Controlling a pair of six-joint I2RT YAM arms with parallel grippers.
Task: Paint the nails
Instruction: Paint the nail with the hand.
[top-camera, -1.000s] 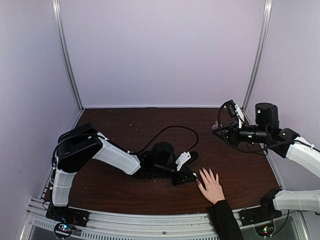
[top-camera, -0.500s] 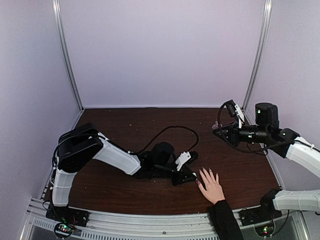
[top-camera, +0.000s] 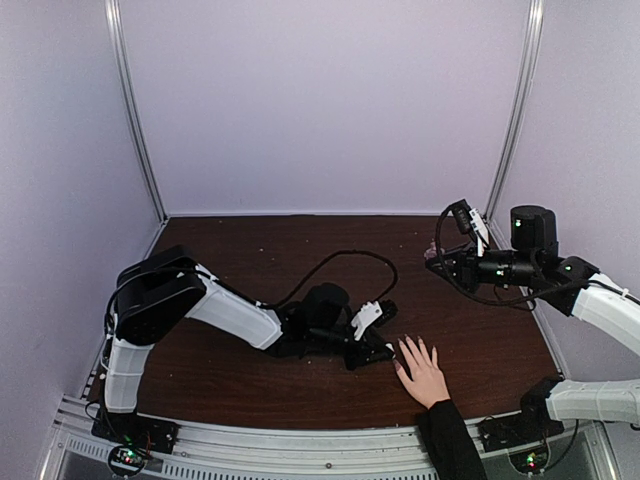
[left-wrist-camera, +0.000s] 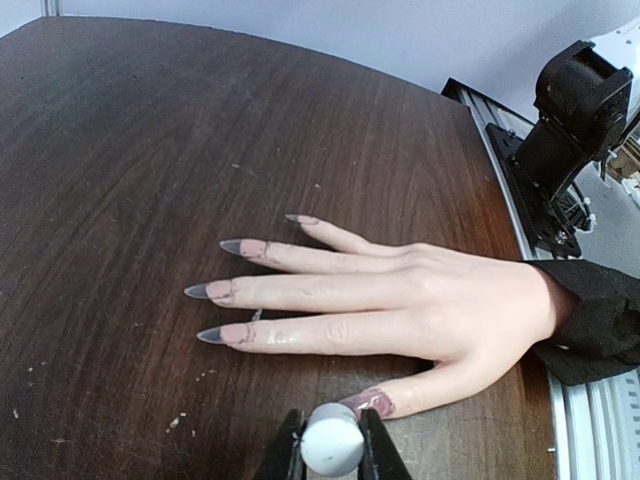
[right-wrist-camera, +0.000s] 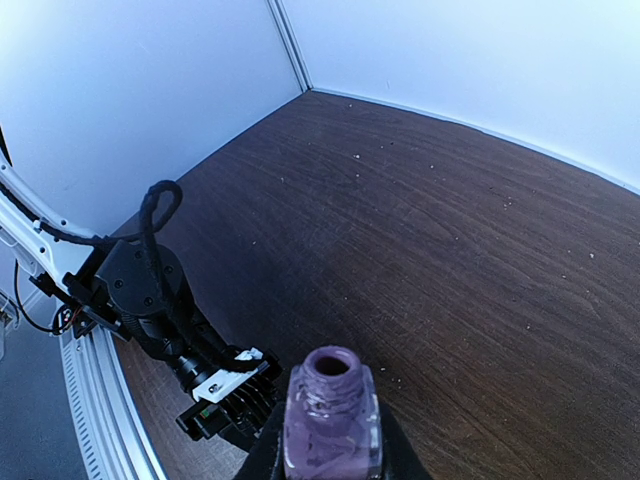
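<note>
A light-skinned hand (top-camera: 426, 376) with a black sleeve lies flat on the dark wooden table, fingers spread (left-wrist-camera: 420, 310). Its long nails (left-wrist-camera: 208, 291) are pinkish with grey tips. The thumb nail (left-wrist-camera: 368, 403) is coated in mauve. My left gripper (left-wrist-camera: 331, 430) is low beside the thumb and shut on a white round brush cap (left-wrist-camera: 331, 447); the brush tip is hidden under the cap, right at the thumb nail. My right gripper (right-wrist-camera: 332, 452) hovers at the right (top-camera: 436, 258), shut on an open bottle of purple polish (right-wrist-camera: 332, 405) held upright.
A black cable (top-camera: 340, 258) loops over the table behind the left arm (right-wrist-camera: 150, 300). An aluminium rail (top-camera: 300, 448) runs along the near edge, with the right arm's base (left-wrist-camera: 575, 110) beside it. Pale walls and metal posts (top-camera: 135, 110) enclose the table. Small crumbs dot the wood.
</note>
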